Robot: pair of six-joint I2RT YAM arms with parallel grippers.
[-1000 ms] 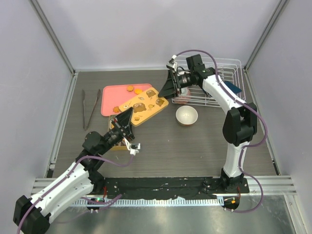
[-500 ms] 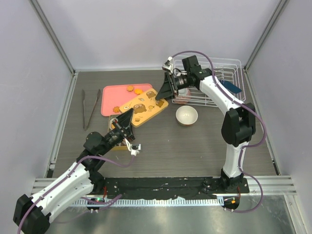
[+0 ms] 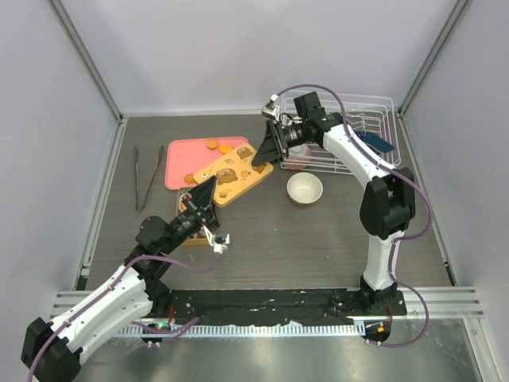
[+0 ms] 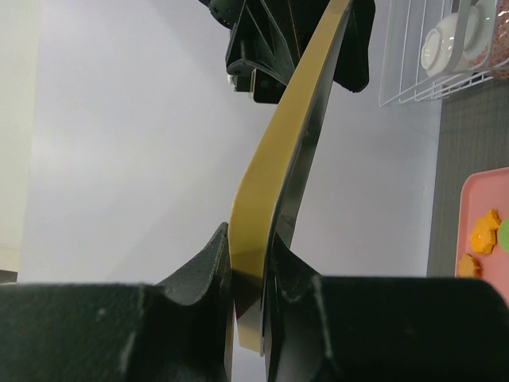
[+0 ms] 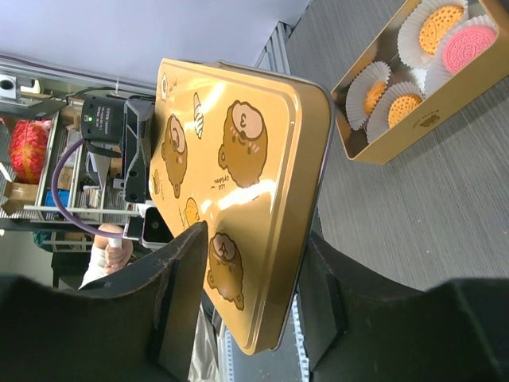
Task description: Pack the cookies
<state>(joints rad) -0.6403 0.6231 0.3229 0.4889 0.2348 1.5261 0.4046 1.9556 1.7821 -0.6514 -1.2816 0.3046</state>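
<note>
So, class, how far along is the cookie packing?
Done: several cookies sit in paper cups in the gold tin. In hand: left fingers clamp the bear lid, right fingers flank its other end. Left: loose cookies on the pink tray, then closing the tin.

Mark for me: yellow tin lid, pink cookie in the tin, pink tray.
yellow tin lid (image 3: 237, 170): top view, middle of its printed face.
pink cookie (image 5: 469, 48): right wrist view, centre of the disc.
pink tray (image 3: 183, 159): top view, bare floor left of the lid.
</note>
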